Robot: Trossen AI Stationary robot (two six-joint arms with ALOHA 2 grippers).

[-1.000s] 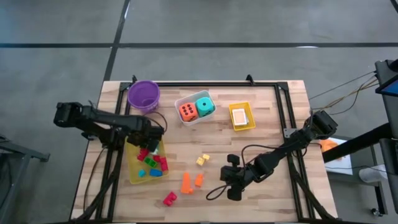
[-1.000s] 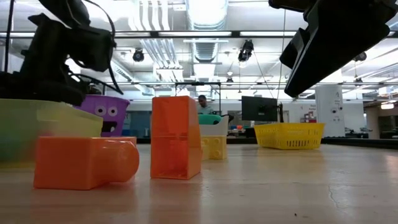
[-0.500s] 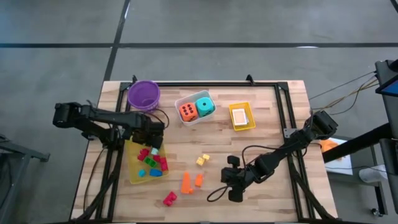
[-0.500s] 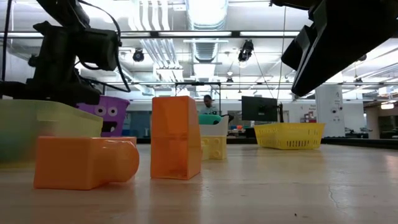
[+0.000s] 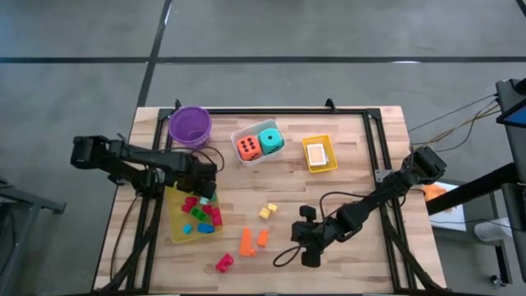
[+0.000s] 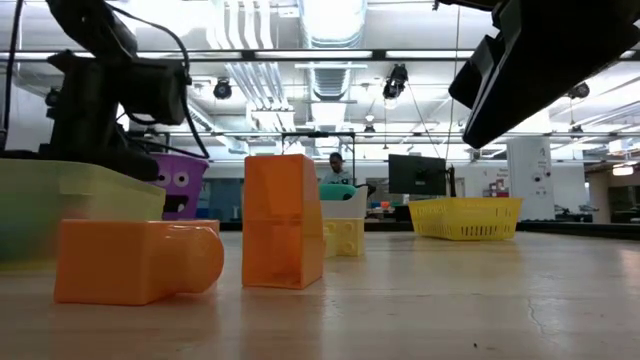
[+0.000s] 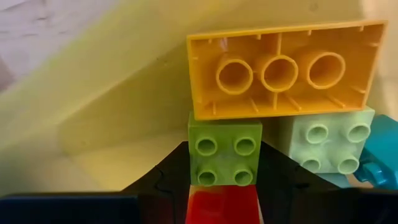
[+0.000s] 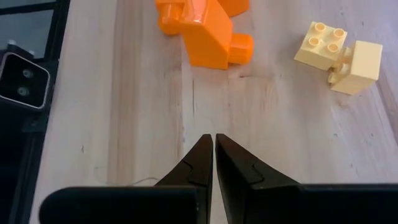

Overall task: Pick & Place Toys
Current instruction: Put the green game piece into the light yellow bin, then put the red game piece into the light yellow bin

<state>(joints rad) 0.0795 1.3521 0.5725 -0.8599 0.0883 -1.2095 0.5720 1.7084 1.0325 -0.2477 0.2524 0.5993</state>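
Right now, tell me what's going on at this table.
The left end effector is over the yellow tray, holding a red block just above the blocks already in it, next to a green block. The right end effector is shut and empty over bare wood. Orange blocks, yellow blocks and another red block still lie loose on the table.

Two foam dice, one orange (image 5: 247, 147) and one teal (image 5: 270, 140), sharing a white tray (image 5: 243, 159). Two yellow trays (image 5: 174, 233) (image 5: 320, 168), one purple bowl (image 5: 190, 125). Loose on the desk (image 5: 362, 156): two orange blocks (image 5: 246, 241) (image 5: 263, 238), two pale yellow (image 5: 268, 211), one red (image 5: 223, 262). Handful more blocks in the left tray, too jumbled to count.
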